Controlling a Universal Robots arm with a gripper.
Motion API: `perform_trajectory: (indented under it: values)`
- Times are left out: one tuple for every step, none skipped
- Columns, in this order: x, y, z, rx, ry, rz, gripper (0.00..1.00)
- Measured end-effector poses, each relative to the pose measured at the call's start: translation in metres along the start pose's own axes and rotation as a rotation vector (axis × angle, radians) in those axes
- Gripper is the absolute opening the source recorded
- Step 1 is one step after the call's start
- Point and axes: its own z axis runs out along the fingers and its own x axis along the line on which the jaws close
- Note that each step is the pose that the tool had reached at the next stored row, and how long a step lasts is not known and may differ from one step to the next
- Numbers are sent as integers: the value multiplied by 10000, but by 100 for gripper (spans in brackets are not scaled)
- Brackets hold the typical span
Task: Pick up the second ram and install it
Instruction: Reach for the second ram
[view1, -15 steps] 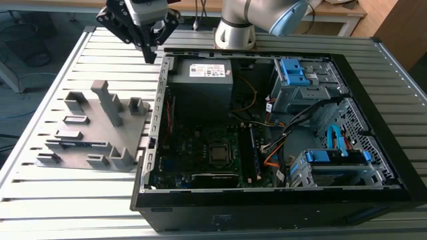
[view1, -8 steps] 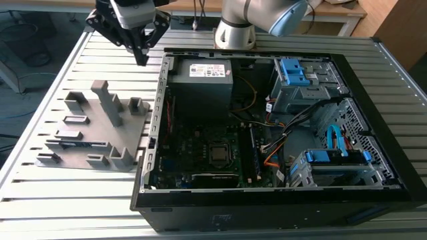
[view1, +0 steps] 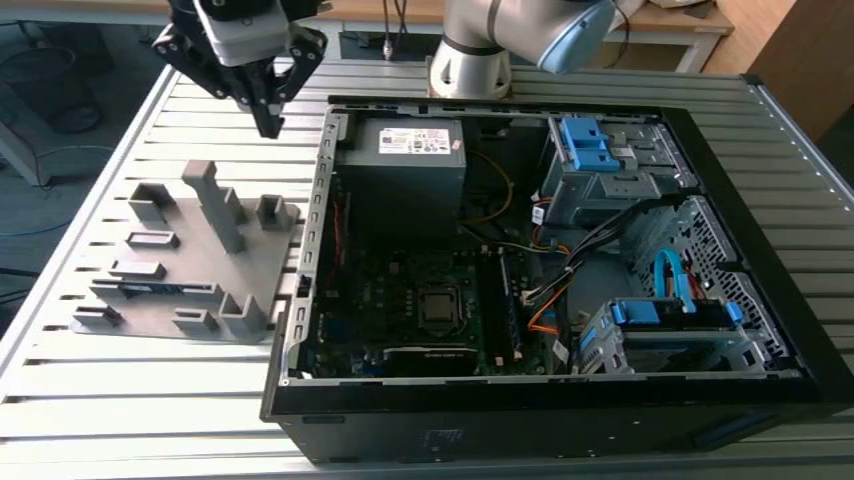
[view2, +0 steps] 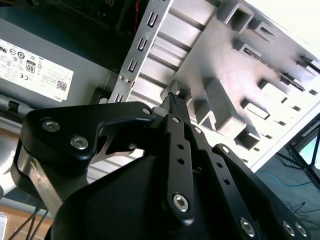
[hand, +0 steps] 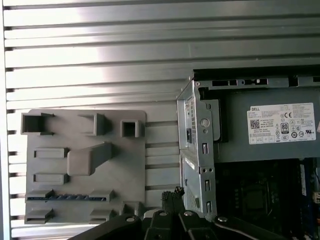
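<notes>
The second ram (view1: 151, 288) is a slim blue-green stick lying on edge in a slot near the front of the grey holder plate (view1: 274, 262). In the first wrist view the ram (hand: 67, 197) shows as a dark strip with chips low on the plate (hand: 135, 165). My gripper (view1: 271, 124) hangs above the slatted table behind the plate, beside the case's back left corner, well apart from the ram. Its fingertips (view2: 173, 99) meet at a point with nothing between them. The gripper (hand: 174, 193) also shows in the first wrist view.
An open computer case (view1: 300, 300) lies at the exterior view's right of the plate, with a motherboard (view1: 387, 290), a grey power supply (view1: 407, 165), drive cages and cables. A dark stick (view1: 511, 300) stands in a motherboard slot. A tall grey post (view1: 214, 205) rises from the plate.
</notes>
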Motion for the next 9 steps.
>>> perform_trajectory:
  values:
    - [32, -6, 0, -1, -1, -1, 10]
    - [74, -10, 0, -2, -1, -1, 10]
    - [124, -14, -1, -1, -2, 1, 10]
    - [169, -18, -2, -1, -3, 1, 10]
    - [213, -21, -4, 0, -2, 0, 10]
    - [252, -25, -3, -1, -3, 0, 10]
    - [290, -29, -3, -1, -3, -1, 10]
    - [329, -34, -2, -1, -4, 0, 10]
    - [358, -38, -2, -1, -3, 1, 10]
